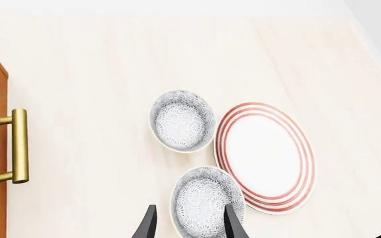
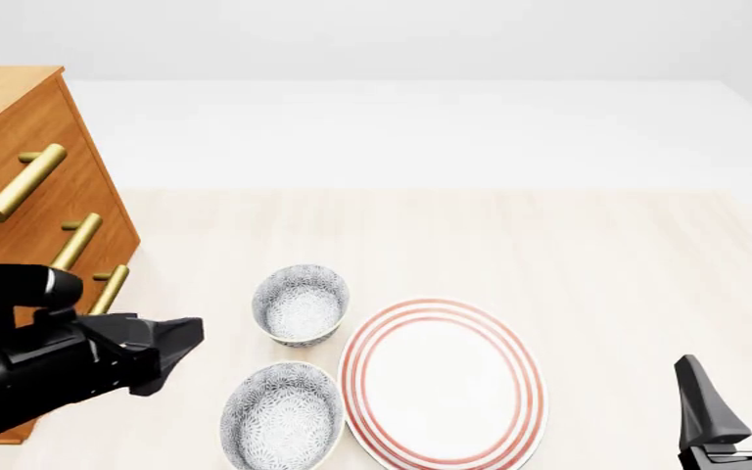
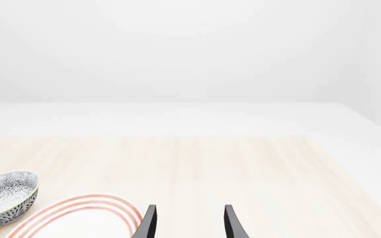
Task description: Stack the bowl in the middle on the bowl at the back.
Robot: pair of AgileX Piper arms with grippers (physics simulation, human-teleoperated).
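Above the near bowl [image 2: 282, 416], left gripper [image 1: 187, 223] spread wide and empty.
Risk — one finger clipping the rim and shoving it against the plate [image 2: 445, 384] or the back bowl [image 2: 301, 304]; right gripper [image 2: 739, 397] open, idle.

No text, label, brand, number or sign can be read in any of the three views. The two speckled bowls carry only a grey pattern, the plate [image 2: 445, 384] only red rings, and the wooden drawers [image 2: 17, 166] only plain brass handles.
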